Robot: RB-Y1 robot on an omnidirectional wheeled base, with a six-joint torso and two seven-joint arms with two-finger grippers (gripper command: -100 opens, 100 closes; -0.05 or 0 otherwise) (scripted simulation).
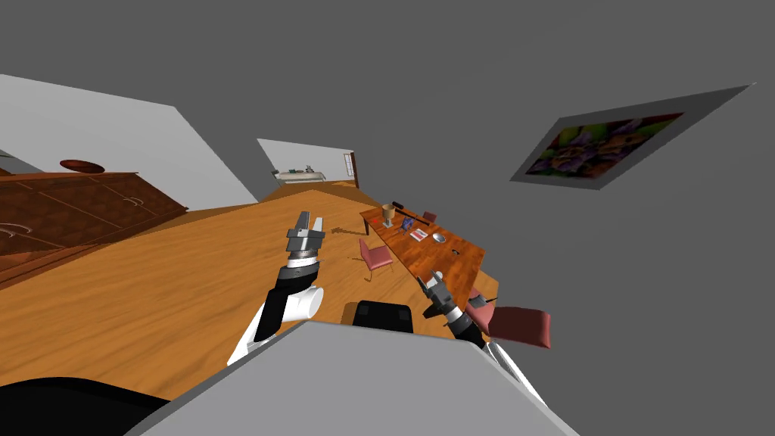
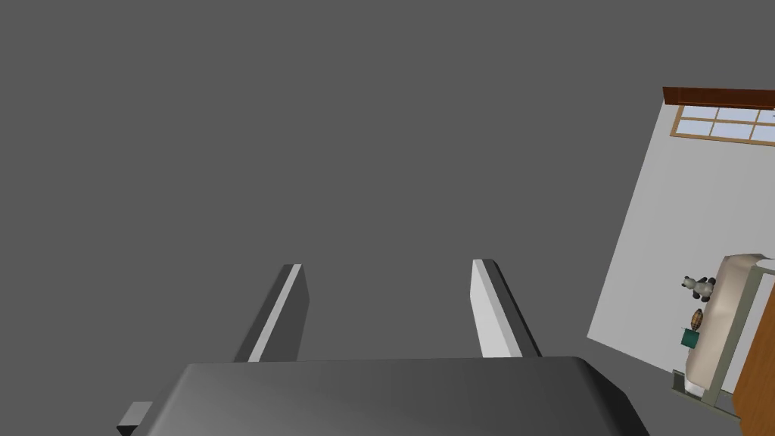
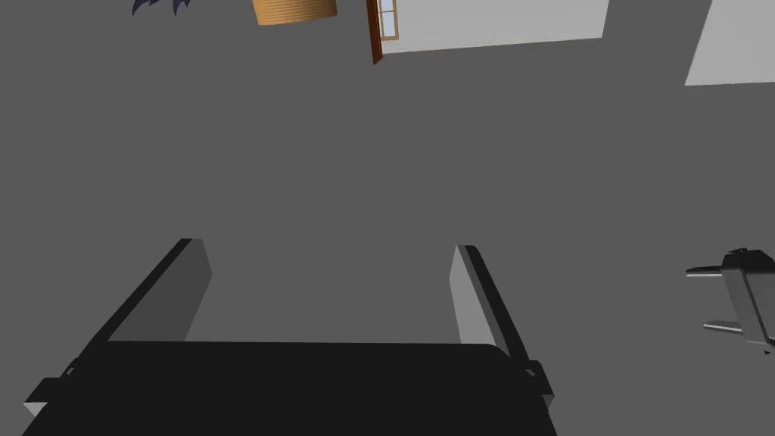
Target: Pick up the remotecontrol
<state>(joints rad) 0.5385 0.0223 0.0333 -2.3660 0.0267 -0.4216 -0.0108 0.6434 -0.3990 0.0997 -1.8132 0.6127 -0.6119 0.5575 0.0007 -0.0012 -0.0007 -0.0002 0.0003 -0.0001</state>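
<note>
On the orange plank floor (image 1: 174, 280) at my right stands a long orange-brown wooden surface (image 1: 462, 265), pink chairs (image 1: 376, 256) beside it. Small things (image 1: 418, 235) lie along it (which one is the remote control I cannot tell). Both the left claw (image 1: 310, 219) and the right claw (image 1: 431, 280) gape wide, holding nothing.

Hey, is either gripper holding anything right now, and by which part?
Nothing is held. The left gripper and the right gripper are both open and empty.
</note>
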